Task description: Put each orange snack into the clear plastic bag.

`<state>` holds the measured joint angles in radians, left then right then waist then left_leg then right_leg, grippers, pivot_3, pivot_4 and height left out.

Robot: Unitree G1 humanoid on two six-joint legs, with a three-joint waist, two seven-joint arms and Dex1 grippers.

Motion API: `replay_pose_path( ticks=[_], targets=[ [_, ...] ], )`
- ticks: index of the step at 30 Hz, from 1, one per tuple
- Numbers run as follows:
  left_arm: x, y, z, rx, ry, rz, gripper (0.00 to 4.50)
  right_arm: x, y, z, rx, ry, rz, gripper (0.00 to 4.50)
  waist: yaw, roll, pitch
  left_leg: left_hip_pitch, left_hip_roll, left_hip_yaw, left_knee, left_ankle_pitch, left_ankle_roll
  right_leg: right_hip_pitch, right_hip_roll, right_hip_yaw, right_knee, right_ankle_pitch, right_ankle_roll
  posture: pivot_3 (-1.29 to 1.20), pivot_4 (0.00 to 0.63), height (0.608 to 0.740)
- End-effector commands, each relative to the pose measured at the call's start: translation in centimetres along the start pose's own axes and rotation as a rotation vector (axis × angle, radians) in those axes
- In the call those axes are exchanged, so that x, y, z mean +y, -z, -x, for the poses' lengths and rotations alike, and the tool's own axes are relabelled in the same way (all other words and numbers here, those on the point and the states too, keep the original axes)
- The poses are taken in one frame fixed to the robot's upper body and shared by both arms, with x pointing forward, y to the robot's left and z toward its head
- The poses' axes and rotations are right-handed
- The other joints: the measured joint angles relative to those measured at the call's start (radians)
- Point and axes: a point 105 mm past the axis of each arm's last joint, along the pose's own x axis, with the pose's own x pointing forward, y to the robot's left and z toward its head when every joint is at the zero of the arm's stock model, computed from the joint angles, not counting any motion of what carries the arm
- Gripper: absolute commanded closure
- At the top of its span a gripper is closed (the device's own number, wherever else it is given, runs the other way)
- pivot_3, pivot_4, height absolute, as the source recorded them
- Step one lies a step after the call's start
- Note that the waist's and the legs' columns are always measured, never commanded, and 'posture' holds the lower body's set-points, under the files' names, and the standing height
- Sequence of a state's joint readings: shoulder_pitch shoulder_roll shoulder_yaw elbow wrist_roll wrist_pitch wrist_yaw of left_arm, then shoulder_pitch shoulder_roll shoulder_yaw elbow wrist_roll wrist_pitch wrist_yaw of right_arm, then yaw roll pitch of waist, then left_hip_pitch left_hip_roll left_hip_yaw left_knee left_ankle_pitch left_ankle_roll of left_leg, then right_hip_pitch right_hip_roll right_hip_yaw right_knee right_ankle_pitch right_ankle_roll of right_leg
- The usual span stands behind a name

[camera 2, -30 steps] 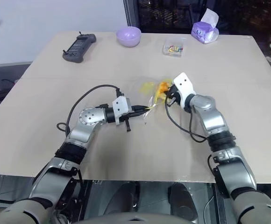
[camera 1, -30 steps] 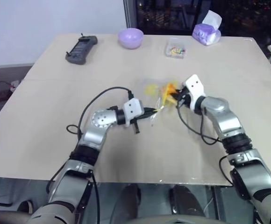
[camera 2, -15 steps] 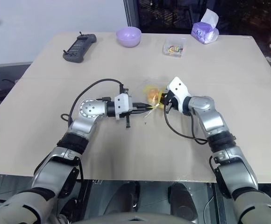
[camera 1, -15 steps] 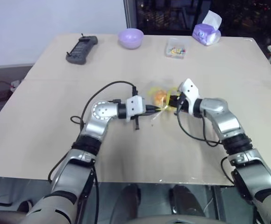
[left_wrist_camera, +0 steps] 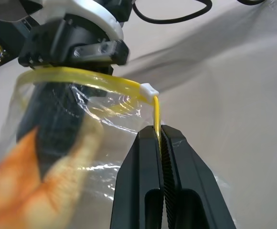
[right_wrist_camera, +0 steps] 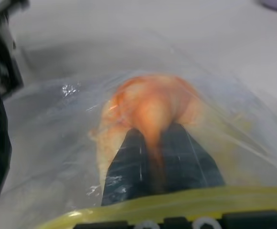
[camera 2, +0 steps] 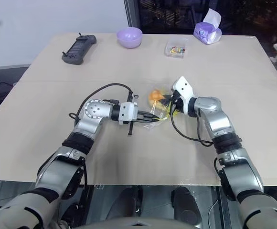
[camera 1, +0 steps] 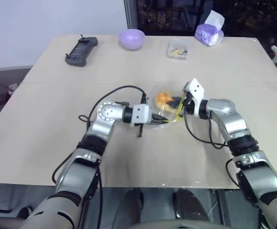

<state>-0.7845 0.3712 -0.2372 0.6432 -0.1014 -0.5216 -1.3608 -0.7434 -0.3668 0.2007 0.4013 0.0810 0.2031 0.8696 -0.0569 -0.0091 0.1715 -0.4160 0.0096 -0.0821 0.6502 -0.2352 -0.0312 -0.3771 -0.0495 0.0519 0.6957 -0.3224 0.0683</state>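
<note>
Above the middle of the table, the clear plastic bag (camera 1: 171, 113) hangs between my two grippers. In the left wrist view my left gripper (left_wrist_camera: 160, 134) is shut on the bag's yellow zip strip (left_wrist_camera: 81, 78), holding the mouth open. My right gripper (right_wrist_camera: 156, 132) reaches in through the mouth. Its black fingers (right_wrist_camera: 191, 160) show through the plastic, shut on an orange snack (right_wrist_camera: 150, 102). From the head views the orange snack (camera 1: 164, 98) sits inside the bag just left of the right gripper (camera 1: 178, 102), with the left gripper (camera 1: 163, 120) below it.
Along the far edge of the table (camera 1: 43, 143) stand a black handset (camera 1: 81, 51), a lilac bowl (camera 1: 132, 38), a small clear box of colourful bits (camera 1: 178, 49) and a purple tissue pack (camera 1: 209, 33).
My left gripper has swung right with the zip strip. The right gripper has turned left with the snack. The snack now sits deeper in the bag.
</note>
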Motion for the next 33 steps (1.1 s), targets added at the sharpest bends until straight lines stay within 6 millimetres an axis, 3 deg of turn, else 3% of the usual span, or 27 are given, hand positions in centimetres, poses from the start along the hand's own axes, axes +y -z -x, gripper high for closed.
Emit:
replay_pose_path(
  ticks=[1,3,4,7,14,22,27,29,31,33],
  targets=[
    [0.8,-0.8,0.0,-0.023,-0.010,-0.050,4.50,-1.1,-1.1,0.6,-0.050,0.045,-0.011,4.49,-0.001,0.000,0.000,0.000,0.000,0.000,0.000,0.000,0.000,0.000,0.000,0.000,0.000,0.000,0.000,0.00,0.150,0.740],
    [0.9,-0.8,0.0,-0.026,-0.012,-0.053,4.50,-0.3,-1.4,0.5,-0.065,0.004,-0.016,4.49,-0.004,0.000,0.000,0.000,0.000,0.000,0.000,0.000,0.000,0.000,0.000,0.000,0.000,0.000,0.000,0.00,0.150,0.740],
    [0.9,-0.8,-0.1,-0.028,-0.013,-0.053,4.50,0.2,-1.3,0.5,-0.060,-0.013,-0.007,3.58,-0.006,0.000,0.000,0.000,0.000,0.000,0.000,0.000,0.000,0.000,0.000,0.000,0.000,0.000,0.000,0.00,0.150,0.740],
    [1.4,-0.9,-0.2,-0.037,-0.044,-0.049,4.50,0.3,-1.1,0.8,-0.065,0.002,-0.041,2.51,-0.011,0.000,0.000,0.000,0.000,0.000,0.000,0.000,0.000,0.000,0.000,0.000,0.000,0.000,0.000,0.00,0.150,0.740],
    [3.6,-0.3,0.8,-0.039,-0.217,0.042,4.50,-0.4,-0.1,3.3,-0.067,0.044,-0.191,2.51,-0.007,0.000,0.000,0.000,0.000,-0.001,0.000,0.000,0.000,0.000,0.000,0.000,0.000,0.000,0.000,0.00,0.150,0.740],
    [2.9,-0.2,0.8,-0.051,-0.236,0.063,4.50,-0.8,-1.5,4.7,-0.171,0.075,-0.313,2.51,-0.011,0.000,0.000,0.000,0.000,-0.001,0.000,-0.001,0.002,0.000,0.000,0.000,0.000,0.000,0.000,0.00,0.150,0.740],
    [2.5,-0.4,0.2,-0.075,-0.231,0.085,4.50,-1.6,-1.6,2.4,-0.142,0.161,-0.280,2.51,-0.013,0.000,0.000,0.000,0.000,0.000,0.000,-0.001,0.002,0.000,0.000,0.000,0.001,0.000,0.000,0.00,0.150,0.740],
    [2.4,-0.7,-0.1,-0.088,-0.230,0.084,4.50,-0.5,-2.6,2.0,-0.188,0.090,-0.283,2.51,-0.012,0.000,0.000,0.000,0.000,0.000,0.000,-0.001,0.001,0.000,0.000,0.000,0.001,0.000,0.000,0.00,0.150,0.740],
    [2.4,-0.9,-0.1,-0.091,-0.231,0.084,4.50,0.0,-3.0,2.9,-0.216,0.038,-0.297,2.51,-0.009,0.000,0.000,0.000,0.000,-0.001,0.000,0.000,0.000,0.000,0.000,0.000,0.001,0.000,0.000,0.00,0.150,0.740],
    [2.2,-0.7,0.1,-0.085,-0.237,0.089,4.50,0.3,-2.0,4.3,-0.178,0.007,-0.281,2.51,-0.002,0.000,0.000,-0.001,0.000,-0.001,0.000,0.000,0.000,0.000,0.000,0.000,0.000,0.000,0.000,0.00,0.150,0.740]
  ],
)
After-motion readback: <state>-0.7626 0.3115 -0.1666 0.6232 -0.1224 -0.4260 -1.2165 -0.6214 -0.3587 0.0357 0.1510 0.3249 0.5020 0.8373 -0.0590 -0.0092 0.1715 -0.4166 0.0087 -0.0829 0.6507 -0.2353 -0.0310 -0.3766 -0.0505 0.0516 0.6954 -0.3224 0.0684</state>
